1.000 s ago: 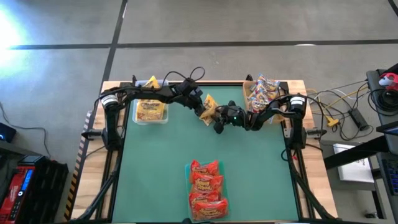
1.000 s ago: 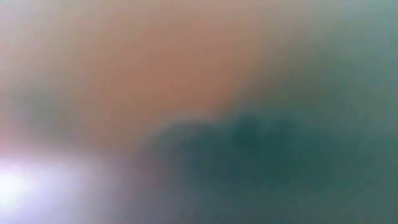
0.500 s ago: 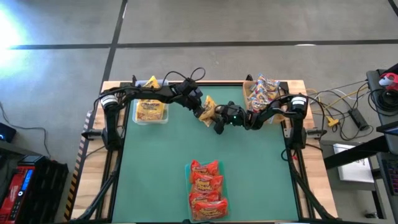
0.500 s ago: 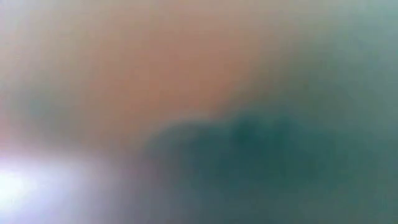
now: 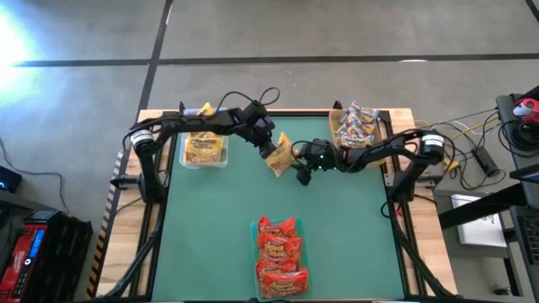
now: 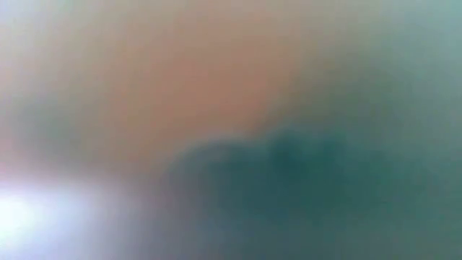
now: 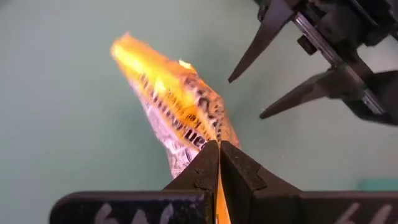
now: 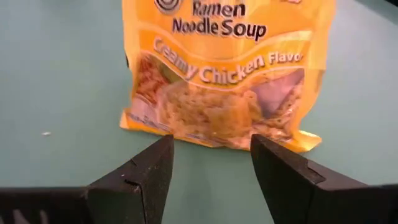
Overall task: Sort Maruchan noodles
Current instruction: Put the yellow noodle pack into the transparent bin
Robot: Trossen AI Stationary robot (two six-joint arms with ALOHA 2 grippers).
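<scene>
A yellow Maruchan packet (image 5: pixel 281 156) with a "Creamy Chicken" label hangs at the table's far middle, held by my shut left gripper (image 5: pixel 271 151). My right gripper (image 5: pixel 301 168) is open just to the packet's right. Its fingers point at the packet's printed face (image 8: pixel 224 93) and touch nothing. In the left wrist view the right gripper (image 7: pixel 245 98) shows spread beyond the packet (image 7: pixel 174 99). More yellow packets lie in a clear tray (image 5: pixel 205 150) at far left. Pale pink-labelled ones are piled at far right (image 5: pixel 355 126). Red-orange ones sit in a tray at the near edge (image 5: pixel 280 257). My left gripper pinches the yellow packet's crimped edge (image 7: pixel 210 134) between its two fingers (image 7: pixel 239 168), slanting down from the table's far left. The packet stands out edge-on beyond the fingertips. Its lower seam (image 8: pixel 217 140) is close above the green mat; I cannot tell whether it touches.
One yellow packet (image 5: pixel 205 111) sticks up at the far end of the left tray. The green mat (image 5: pixel 219 219) between the far trays and the near tray is bare. Something close to the lens blurs the low view. Cables and gear lie right of the table.
The right gripper has moved a little toward the table's near edge, and the right arm's elbow has swung outward to the right. The left gripper keeps hold of the packet, which has shifted only slightly.
</scene>
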